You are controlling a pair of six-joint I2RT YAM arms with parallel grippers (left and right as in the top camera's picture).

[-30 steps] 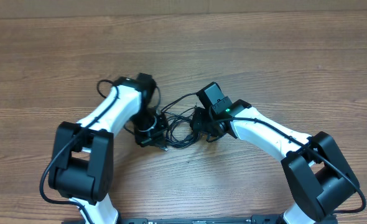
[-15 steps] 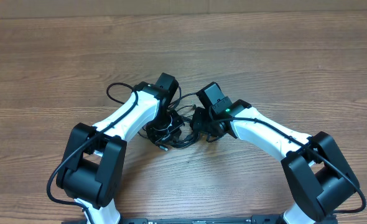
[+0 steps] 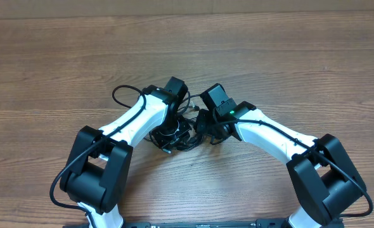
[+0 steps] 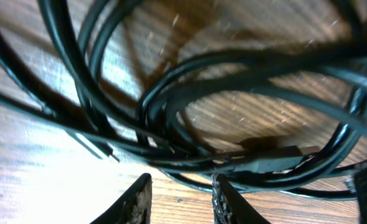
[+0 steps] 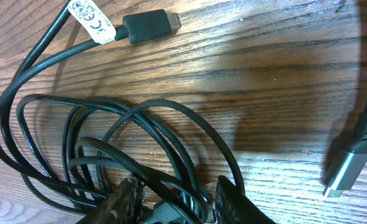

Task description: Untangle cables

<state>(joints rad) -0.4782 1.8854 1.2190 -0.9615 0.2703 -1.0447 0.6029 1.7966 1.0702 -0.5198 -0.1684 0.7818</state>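
The cables lie in a black tangle on the wood between my two grippers. In the left wrist view their loops fill the frame, with a dark plug low among them. My left gripper is open over the bundle. It sits at the tangle's left side. My right gripper is part open around several strands at the tangle's right side. A black plug with a white label lies beyond.
A grey plug on a thicker cord lies to the right of my right gripper. The arm's own black cable loops out behind the left wrist. The wooden table stretches out on all sides.
My left arm has swung right, onto the tangle, and its gripper has gone from shut to open. The right arm has held still.
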